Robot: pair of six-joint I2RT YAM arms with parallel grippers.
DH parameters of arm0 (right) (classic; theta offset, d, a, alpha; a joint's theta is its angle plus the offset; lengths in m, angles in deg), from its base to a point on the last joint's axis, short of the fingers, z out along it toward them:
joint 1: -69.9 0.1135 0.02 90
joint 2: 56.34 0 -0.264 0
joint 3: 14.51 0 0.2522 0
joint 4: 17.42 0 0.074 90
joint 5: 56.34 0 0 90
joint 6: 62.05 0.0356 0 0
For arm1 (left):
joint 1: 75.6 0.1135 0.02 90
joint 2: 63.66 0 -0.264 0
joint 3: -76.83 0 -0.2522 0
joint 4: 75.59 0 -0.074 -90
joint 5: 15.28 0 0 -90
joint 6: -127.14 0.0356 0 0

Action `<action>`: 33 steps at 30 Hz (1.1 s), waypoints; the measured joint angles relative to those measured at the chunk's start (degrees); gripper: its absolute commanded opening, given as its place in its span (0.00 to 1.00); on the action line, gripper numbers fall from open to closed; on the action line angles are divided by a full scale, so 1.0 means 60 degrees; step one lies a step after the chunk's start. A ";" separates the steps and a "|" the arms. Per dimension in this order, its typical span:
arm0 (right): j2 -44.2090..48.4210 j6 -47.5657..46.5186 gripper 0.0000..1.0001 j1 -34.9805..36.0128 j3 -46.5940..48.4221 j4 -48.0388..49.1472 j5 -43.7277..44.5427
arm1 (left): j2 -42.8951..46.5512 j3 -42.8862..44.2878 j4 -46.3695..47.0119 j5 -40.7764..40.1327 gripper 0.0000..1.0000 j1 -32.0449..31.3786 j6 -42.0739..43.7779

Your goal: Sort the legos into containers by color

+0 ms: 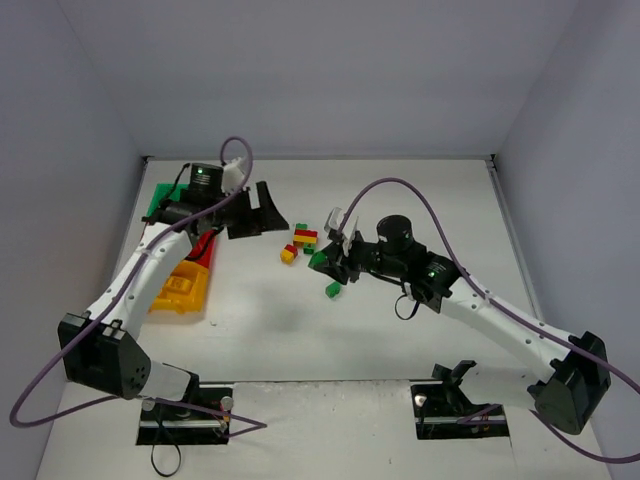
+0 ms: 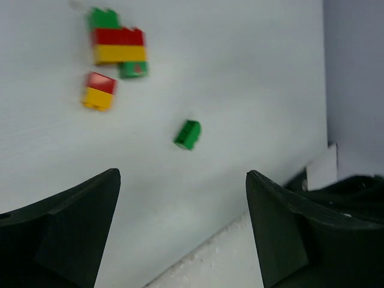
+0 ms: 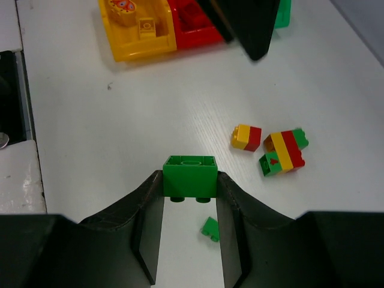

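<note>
The right end effector is observed at the bottom centre of the right wrist view. It is clenched on a green brick, which is gripped by its two sides between the dark fingers and held above the white surface.

A smaller loose green brick is seen lying on the surface just below the held one in that frame, apart from it. To the right of centre, a red-and-yellow pair is recorded just beside a mixed stack of green, yellow and red pieces. The two do not touch.

In the upper left of the frame, the yellow-orange bin and the red bin are noted side by side and touching. An edge of the green bin is visible at the top edge.

The left end effector is found released, its jaws spread wide with nothing between them, and it is raised above the surface. In the top view it is placed left of centre in the upper half, just right of the bins.
</note>
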 measured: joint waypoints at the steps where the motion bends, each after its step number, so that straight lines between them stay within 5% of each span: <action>1: -0.0011 -0.0124 0.00 0.0000 0.0120 -0.0007 -0.0138 | 0.0007 -0.0047 0.0036 0.0357 0.78 -0.0302 -0.0040; 7: -0.0178 -0.0685 0.01 0.0000 0.0433 -0.0080 -0.0692 | -0.0007 -0.0368 0.0291 0.1727 0.78 -0.1727 -0.0357; 26: -0.0412 -0.1082 0.01 0.0000 0.0882 -0.0353 -0.0805 | 0.0219 -0.0692 0.0925 0.2867 0.63 -0.2084 -0.0546; 29: -0.0412 -0.1089 0.01 0.0000 0.1005 -0.0375 -0.0798 | 0.0175 -0.0707 0.0962 0.2914 0.54 -0.2120 -0.0561; 33: -0.0510 -0.1137 0.10 0.0000 0.1005 -0.0415 -0.0780 | 0.0164 -0.0703 0.1279 0.3115 0.17 -0.2208 -0.0634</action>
